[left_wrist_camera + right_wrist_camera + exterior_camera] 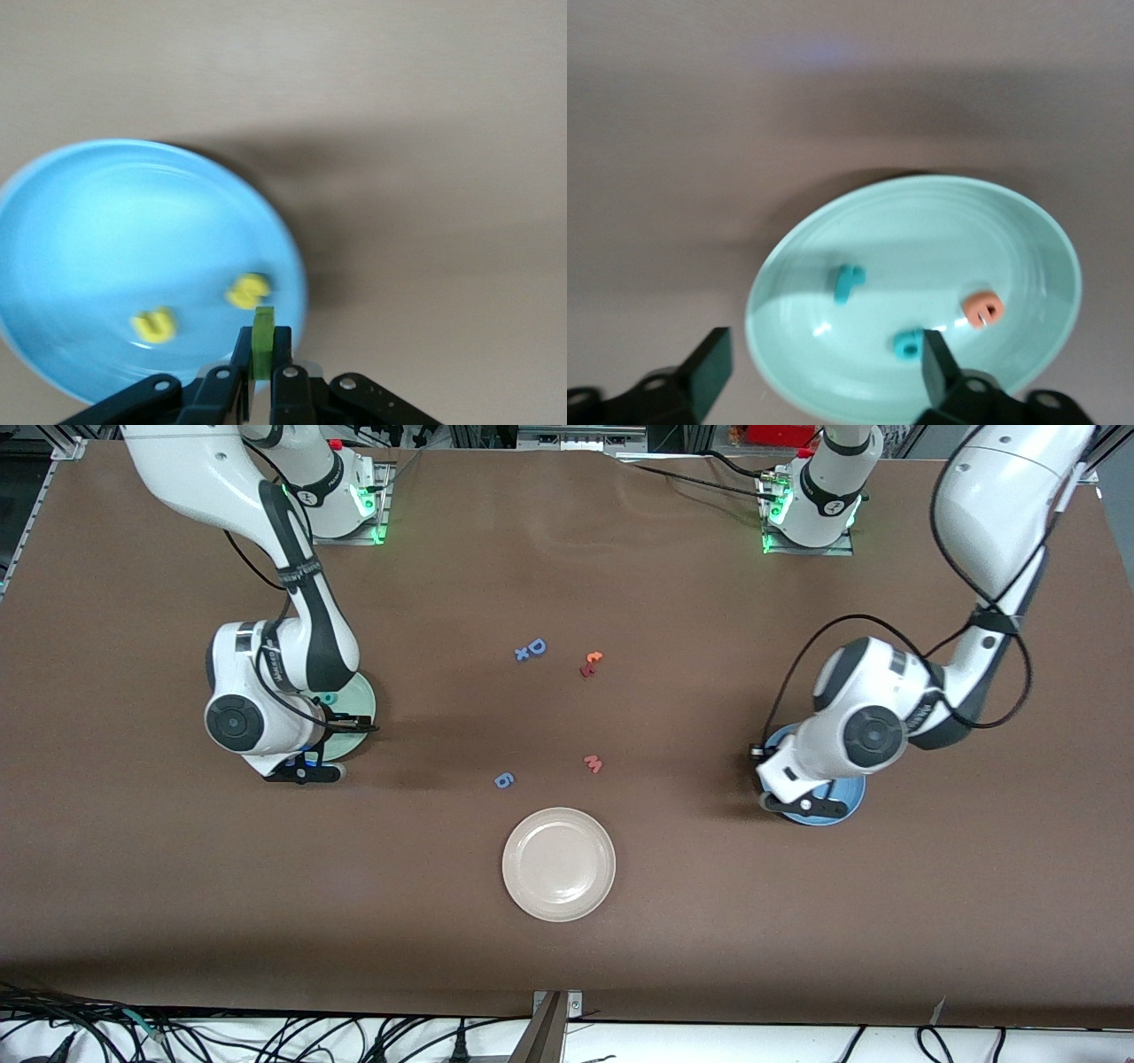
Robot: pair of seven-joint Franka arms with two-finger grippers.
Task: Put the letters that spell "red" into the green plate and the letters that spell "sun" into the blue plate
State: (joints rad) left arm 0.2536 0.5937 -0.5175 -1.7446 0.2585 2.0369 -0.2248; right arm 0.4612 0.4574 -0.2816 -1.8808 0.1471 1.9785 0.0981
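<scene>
My right gripper (824, 359) hangs open over the pale green plate (921, 221), nothing between its fingers. In that plate lie a thin teal r (848, 282), a teal d (907, 343) and an orange e (982, 309). In the front view the right hand (301, 766) covers most of the green plate (361, 704). My left gripper (263, 345) is shut on a green n (264, 323), held on edge over the rim of the blue plate (133, 230). A yellow u (154, 325) and a yellow s (248, 289) lie in that plate. The left hand hides much of the blue plate (846, 795).
A beige plate (558, 864) sits at mid-table, nearest the front camera. Loose between the arms are a blue 6 (503, 780), a pink w (593, 763), a red and orange pair (591, 664) and a blue D (536, 646).
</scene>
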